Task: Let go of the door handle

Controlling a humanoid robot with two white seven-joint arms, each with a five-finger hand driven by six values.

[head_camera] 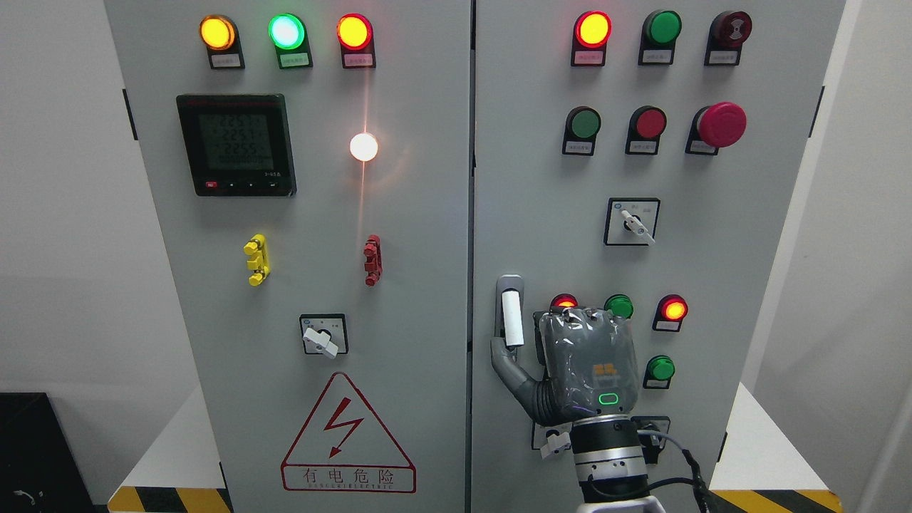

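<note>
The door handle (511, 318), a white upright grip in a grey recessed plate, sits at the left edge of the right cabinet door (541, 178). My right hand (548, 342) rises from the bottom edge, its grey back facing me just right of the handle. The thumb (510, 365) is spread out to the left and its tip lies at the handle's lower end. The handle's white grip shows in full with nothing wrapped around it. The other fingers are bent away behind the knuckles and hidden. The left arm does not show.
Around the hand on the right door are lit red and green lamps (672, 309), a rotary switch (633, 221) and a red emergency button (721, 124). The left door (413, 285) carries a meter (236, 144), lamps, a switch (323, 335) and a warning triangle (348, 427).
</note>
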